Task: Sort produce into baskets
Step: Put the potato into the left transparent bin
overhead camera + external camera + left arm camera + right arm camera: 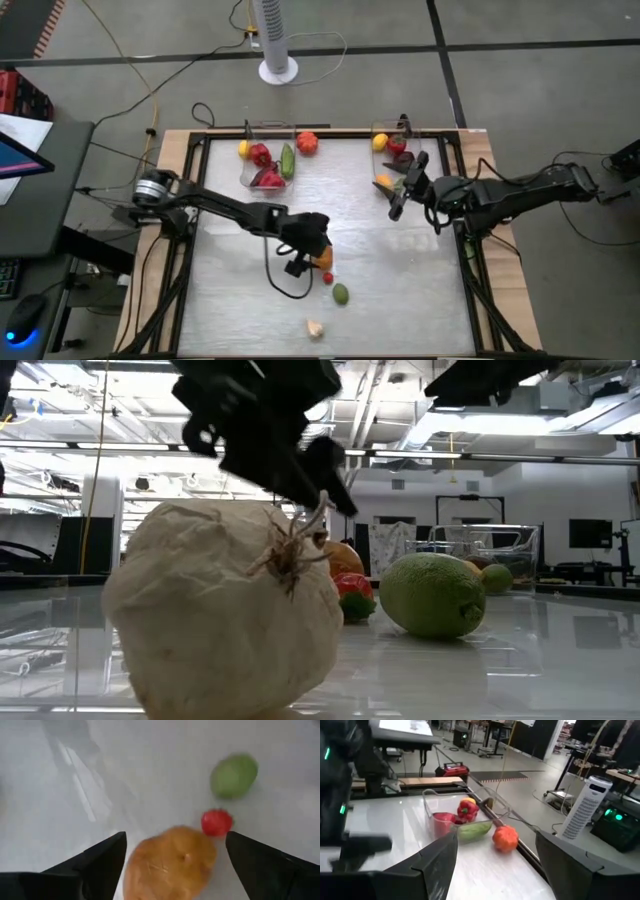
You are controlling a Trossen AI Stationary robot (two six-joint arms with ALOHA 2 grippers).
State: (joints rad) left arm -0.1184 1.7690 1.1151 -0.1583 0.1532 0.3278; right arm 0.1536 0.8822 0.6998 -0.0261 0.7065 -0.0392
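My left gripper [320,250] hangs open over the table's middle. Its fingers [102,862] stand on either side of an orange produce piece [170,865], with a gap on both sides. Beyond it lie a small red piece [216,821] and a green one [233,775]. A pale whitish piece [225,625] rests on the table near the front edge. My right gripper [398,205] is open with nothing between its fingers, in the air beside the right basket [395,160]. The left basket [268,155] holds yellow, red, green and maroon produce.
An orange-red fruit [307,142] sits on the table just outside the left basket, toward the far edge. A cable loop [285,285] from the left arm hangs above the table. A raised frame borders the table [470,290]. A white tower fan [275,35] stands beyond the far edge.
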